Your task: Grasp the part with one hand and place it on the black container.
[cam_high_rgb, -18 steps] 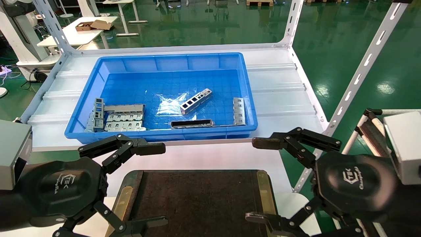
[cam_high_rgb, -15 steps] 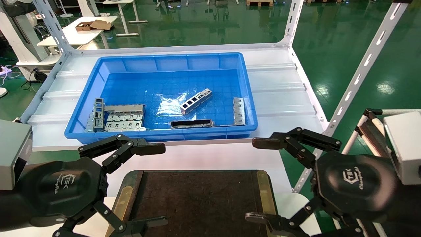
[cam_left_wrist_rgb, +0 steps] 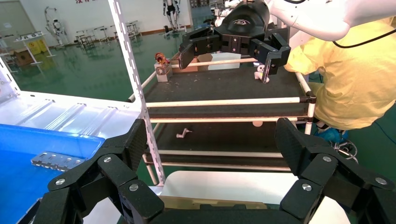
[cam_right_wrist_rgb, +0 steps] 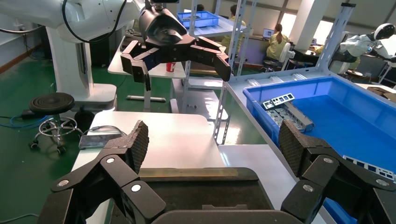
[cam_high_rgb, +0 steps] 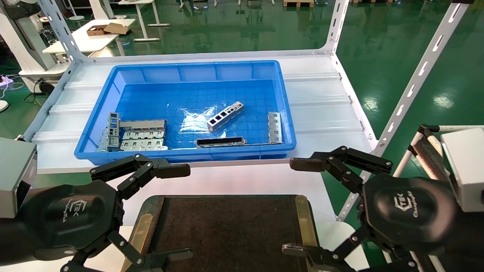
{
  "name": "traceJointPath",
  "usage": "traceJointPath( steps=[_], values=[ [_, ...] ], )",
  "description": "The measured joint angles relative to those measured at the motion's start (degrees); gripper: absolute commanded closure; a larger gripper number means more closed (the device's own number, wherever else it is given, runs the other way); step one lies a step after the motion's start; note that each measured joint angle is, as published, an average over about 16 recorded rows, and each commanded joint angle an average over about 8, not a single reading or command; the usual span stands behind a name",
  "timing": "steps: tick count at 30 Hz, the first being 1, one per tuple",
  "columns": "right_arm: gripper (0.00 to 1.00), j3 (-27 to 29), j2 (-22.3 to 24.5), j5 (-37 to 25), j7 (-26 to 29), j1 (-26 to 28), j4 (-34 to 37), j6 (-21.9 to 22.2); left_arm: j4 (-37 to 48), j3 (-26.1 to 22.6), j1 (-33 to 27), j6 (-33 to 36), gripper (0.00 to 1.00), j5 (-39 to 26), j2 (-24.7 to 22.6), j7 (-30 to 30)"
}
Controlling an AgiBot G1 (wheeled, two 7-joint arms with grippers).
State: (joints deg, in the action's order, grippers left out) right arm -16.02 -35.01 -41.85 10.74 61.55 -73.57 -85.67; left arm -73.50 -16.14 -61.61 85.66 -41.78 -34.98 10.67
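Note:
The part (cam_high_rgb: 225, 116), a slim silver-grey box bar with a row of square openings, lies slanted in the middle of the blue bin (cam_high_rgb: 99, 124). The black container (cam_high_rgb: 227, 226), a flat dark tray with dull gold side strips, sits near me in front of the bin; it also shows in the right wrist view (cam_right_wrist_rgb: 196, 186). My left gripper (cam_high_rgb: 183, 212) is open and empty over the tray's left edge. My right gripper (cam_high_rgb: 295, 206) is open and empty over its right edge. Both are well short of the part.
The bin also holds a long bar with a dark face (cam_high_rgb: 220, 142), flat grey plates (cam_high_rgb: 140, 136) at its front left and one plate (cam_high_rgb: 275, 127) at its right wall. A slanted white shelf upright (cam_high_rgb: 412, 87) stands on the right.

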Motion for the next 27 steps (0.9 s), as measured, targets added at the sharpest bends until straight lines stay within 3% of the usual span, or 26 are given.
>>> traceJointPath(
  steps=[17, 27],
  values=[
    [0.0, 0.0, 0.0, 0.0, 0.0, 0.0, 0.0, 0.0, -0.1, -0.5, -0.9, -3.0, 0.0, -1.6, -1.0, 1.3],
    [0.0, -0.1, 0.0, 0.0, -0.1, 0.0, 0.1, 0.0, 1.9, -3.7, -5.6, -10.0, 0.0, -8.2, -6.0, 4.3]
  ],
)
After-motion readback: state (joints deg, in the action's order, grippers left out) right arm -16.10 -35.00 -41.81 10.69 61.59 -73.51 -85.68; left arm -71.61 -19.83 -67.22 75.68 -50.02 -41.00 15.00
